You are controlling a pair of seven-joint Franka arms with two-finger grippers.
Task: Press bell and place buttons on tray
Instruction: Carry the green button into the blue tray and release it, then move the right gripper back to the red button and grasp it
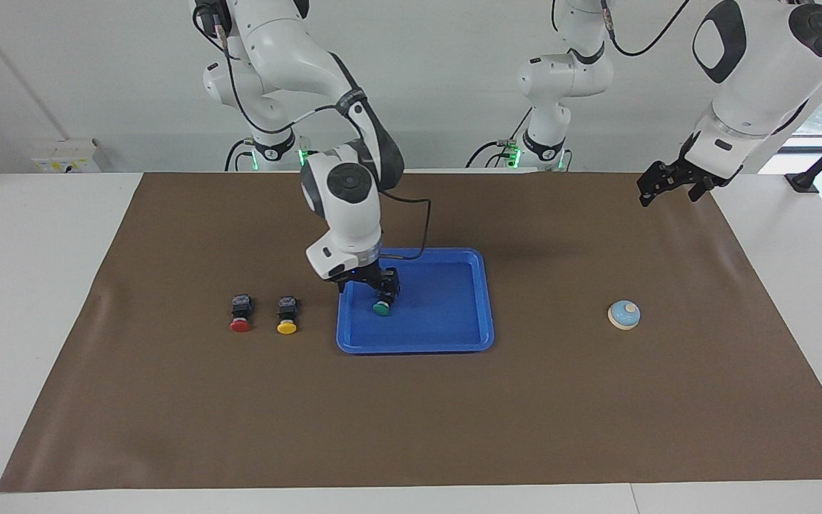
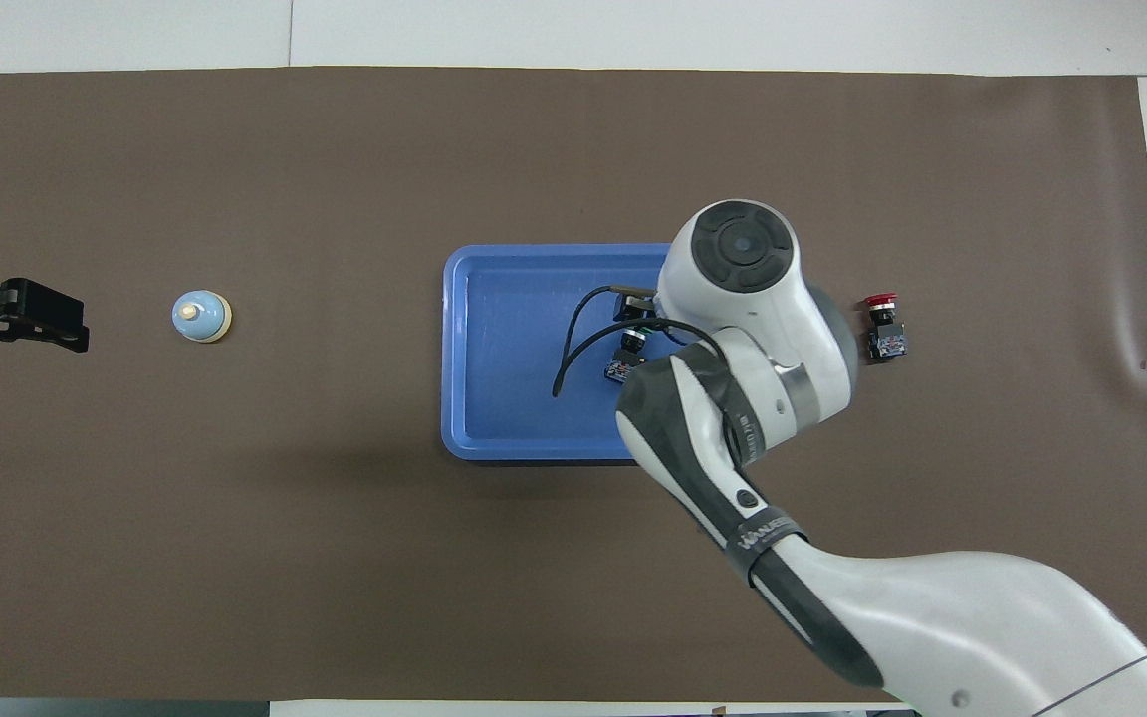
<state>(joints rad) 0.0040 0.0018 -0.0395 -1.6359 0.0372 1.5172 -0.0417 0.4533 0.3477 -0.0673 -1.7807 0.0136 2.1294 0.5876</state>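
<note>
The blue tray [image 1: 486, 300] lies mid-table. My right gripper [image 1: 382, 289] is in the air above it, at the side toward the right arm's end. It is open above the black body of the green button [image 1: 381, 308], whose cap is at the tray floor. In the overhead view the right arm covers most of that gripper [image 2: 633, 334] and part of the green button [image 2: 621, 360]. The red button [image 1: 241, 314] and yellow button [image 1: 287, 315] lie side by side on the mat beside the tray. The bell [image 1: 624, 315] stands toward the left arm's end. My left gripper [image 1: 671, 189] waits open in the air, apart from the bell.
A brown mat [image 1: 411, 428] covers the table, with white table edges around it. In the overhead view the tray [image 2: 454, 349], bell [image 2: 201, 316], red button [image 2: 882, 324] and left gripper [image 2: 36, 321] show. The right arm hides the yellow button there.
</note>
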